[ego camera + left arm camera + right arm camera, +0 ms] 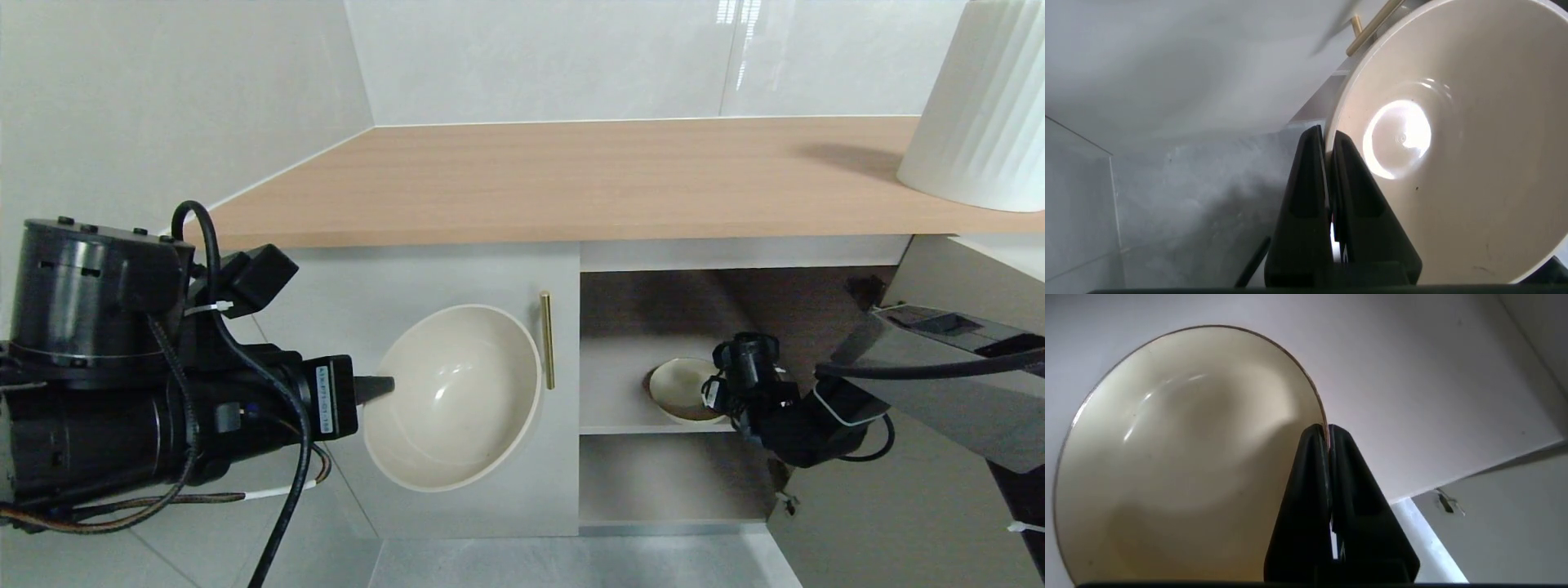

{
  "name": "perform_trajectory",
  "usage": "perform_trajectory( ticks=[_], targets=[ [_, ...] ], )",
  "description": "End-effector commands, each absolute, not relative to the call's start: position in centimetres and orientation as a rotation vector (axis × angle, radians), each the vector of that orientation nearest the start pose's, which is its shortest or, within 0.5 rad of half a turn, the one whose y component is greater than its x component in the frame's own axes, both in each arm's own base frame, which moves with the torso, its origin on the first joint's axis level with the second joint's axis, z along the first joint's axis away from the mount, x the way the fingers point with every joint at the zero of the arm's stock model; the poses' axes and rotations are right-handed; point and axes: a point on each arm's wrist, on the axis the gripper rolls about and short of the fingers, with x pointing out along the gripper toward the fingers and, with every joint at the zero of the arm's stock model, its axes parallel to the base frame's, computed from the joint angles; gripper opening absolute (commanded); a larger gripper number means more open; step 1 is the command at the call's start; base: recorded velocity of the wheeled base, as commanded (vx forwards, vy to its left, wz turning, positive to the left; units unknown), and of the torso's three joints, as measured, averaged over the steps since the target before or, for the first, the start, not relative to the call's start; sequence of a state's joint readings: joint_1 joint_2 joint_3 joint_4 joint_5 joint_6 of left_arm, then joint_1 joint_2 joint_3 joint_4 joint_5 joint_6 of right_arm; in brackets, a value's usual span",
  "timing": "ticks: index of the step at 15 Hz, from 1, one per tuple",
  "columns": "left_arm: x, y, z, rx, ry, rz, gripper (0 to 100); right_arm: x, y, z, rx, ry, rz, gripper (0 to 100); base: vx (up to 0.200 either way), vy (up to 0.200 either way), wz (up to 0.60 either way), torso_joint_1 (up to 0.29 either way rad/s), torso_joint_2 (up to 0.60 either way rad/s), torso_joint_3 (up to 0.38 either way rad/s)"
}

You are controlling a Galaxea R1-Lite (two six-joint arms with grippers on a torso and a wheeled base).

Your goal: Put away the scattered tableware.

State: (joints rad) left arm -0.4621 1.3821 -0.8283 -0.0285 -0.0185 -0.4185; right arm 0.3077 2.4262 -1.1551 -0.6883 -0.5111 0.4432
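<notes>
My left gripper (pixel 384 385) (pixel 1328 135) is pinching the rim of the big bowl (pixel 457 400) (pixel 1454 147), with one finger inside the rim and one outside. The bowl is plain cream. It is tipped on edge in the air, its hollow facing up toward my head camera. It hangs in front of the closed white cabinet door (pixel 424 278), just beside the door's brass handle (pixel 546 340) (pixel 1372 24).

My right gripper (pixel 720 392) (pixel 1327 431) is pinching the rim of the small bowl (pixel 682 385) (pixel 1184 457), gripping it the same way. This bowl is cream inside with a brown edge. It is inside the open cabinet compartment, at the upper shelf (pixel 616 384), tilted with its hollow facing outward. Its lower edge is near the front of the shelf, but I cannot tell whether it touches the shelf.

The compartment's door (pixel 890 523) stands swung open on the right, beyond my right arm.

Above the cabinet runs a wooden bench (pixel 571 180). A white ribbed vessel (pixel 980 106) stands on the bench at its far right end, well apart from both bowls.
</notes>
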Motion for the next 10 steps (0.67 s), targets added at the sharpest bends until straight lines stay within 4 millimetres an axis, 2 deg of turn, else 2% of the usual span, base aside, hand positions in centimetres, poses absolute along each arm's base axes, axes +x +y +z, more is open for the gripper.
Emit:
perform_trajectory(
  ticks=[1,7,8,10],
  targets=[
    [19.77,-9.89,21.53,-0.285,0.606,-0.352,0,41.82,12.16,-0.53,0.198,0.478,-0.312,0,0.000,0.000,0.00,0.000,0.00,0.000],
    [19.69,-9.85,21.68,-0.286,0.600,-0.354,0,42.11,12.18,-0.30,0.205,0.465,-0.313,0,0.000,0.000,0.00,0.000,0.00,0.000],
    [19.66,-9.83,21.71,-0.287,0.599,-0.354,0,42.15,12.19,-0.31,0.207,0.462,-0.313,100,0.000,0.000,0.00,0.000,0.00,0.000],
    [19.63,-9.82,21.74,-0.289,0.598,-0.354,0,42.26,12.15,-0.12,0.219,0.449,-0.313,100,0.000,0.000,0.00,0.000,0.00,0.000]
  ],
)
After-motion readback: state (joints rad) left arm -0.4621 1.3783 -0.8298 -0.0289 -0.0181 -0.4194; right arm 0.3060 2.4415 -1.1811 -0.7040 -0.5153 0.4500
